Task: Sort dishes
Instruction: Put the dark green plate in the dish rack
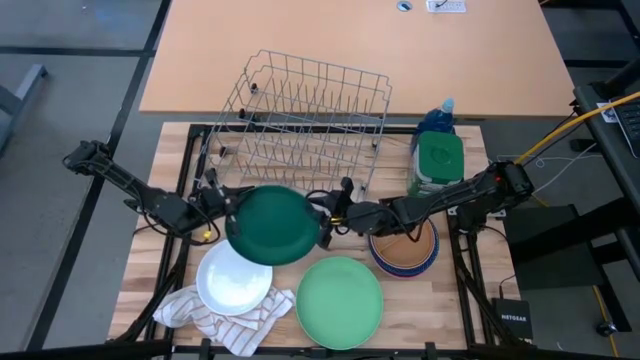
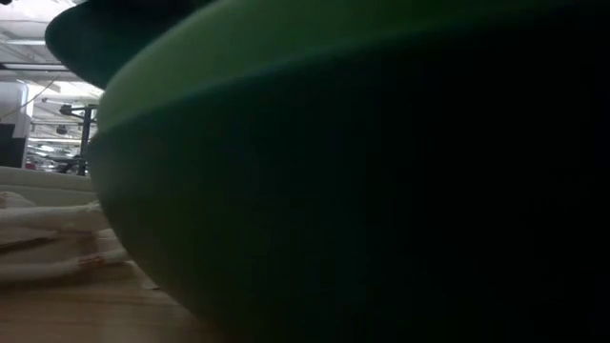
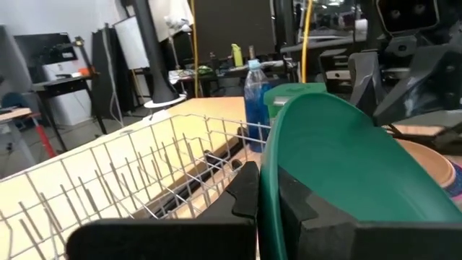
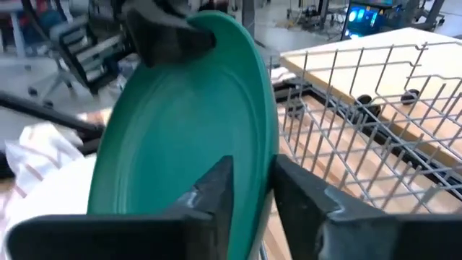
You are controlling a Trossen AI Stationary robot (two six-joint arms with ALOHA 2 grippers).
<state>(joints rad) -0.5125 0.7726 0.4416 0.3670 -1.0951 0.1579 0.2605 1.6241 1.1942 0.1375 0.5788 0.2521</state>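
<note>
- Right now my left gripper point(image 1: 229, 207) is pinched tight on the rim of the round dark green plastic plate point(image 1: 271, 224), holding it off the table just in front of the wire dish rack point(image 1: 300, 115).
- My right gripper point(image 1: 330, 214) sits at the opposite edge of that plate; its fingers point(image 4: 209, 189) straddle the rim, though I cannot tell whether they press it or stand slightly apart.
- Below the dark green plate, farther from the rack, lie the round white plate point(image 1: 232, 281) and the round light green plate point(image 1: 340, 301).
- Beside the rack's front right corner stands a stack of bowls point(image 1: 404, 250), tan-brown inside a blue one.
- Partly under the white plate lies a white striped cloth point(image 1: 205, 312).
- Just right of the rack are a green-lidded container point(image 1: 438, 160) and a blue bottle point(image 1: 436, 117).
</note>
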